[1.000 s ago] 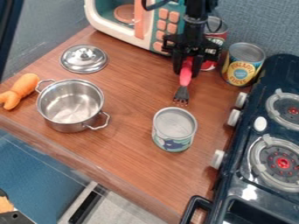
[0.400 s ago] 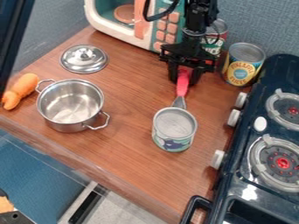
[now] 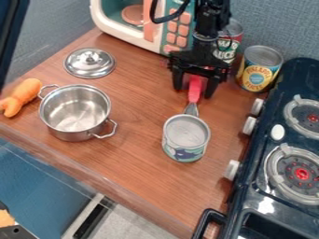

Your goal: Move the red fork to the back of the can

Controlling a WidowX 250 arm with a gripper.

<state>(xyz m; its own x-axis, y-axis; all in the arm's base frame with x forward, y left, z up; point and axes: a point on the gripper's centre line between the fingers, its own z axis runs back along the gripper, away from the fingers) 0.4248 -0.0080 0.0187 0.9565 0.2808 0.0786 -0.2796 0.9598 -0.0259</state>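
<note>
Wooden counter [image 3: 134, 161] — red fork's [image 3: 195, 97] tines hidden behind can [image 3: 186, 140]; hand [image 3: 194, 92] wide, fork between.

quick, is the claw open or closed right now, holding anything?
Claw: open, spread around the handle of the red fork, not gripping it.

The fork [image 3: 195, 88] has a pinky-red handle and goes dark grey past that, and the end effector [image 3: 193, 93] is plain black. The nearest can [image 3: 185, 148] is silvery grey on top, with a pale green label and dark bluish-purple shapes. Pot [image 3: 74, 119] and lid [image 3: 90, 63] are both shiny silver. Bench [image 3: 137, 168] is reddish-brown woodgrain. Bright orange toy [image 3: 24, 95], cream-white microwave [image 3: 118, 36] with teal and peachy buttons, yellow-and-blue can [image 3: 257, 77], red can [image 3: 234, 39] with green and white, and a navy-black stove [image 3: 254, 149] with light grey burner rings and red centres.
</note>
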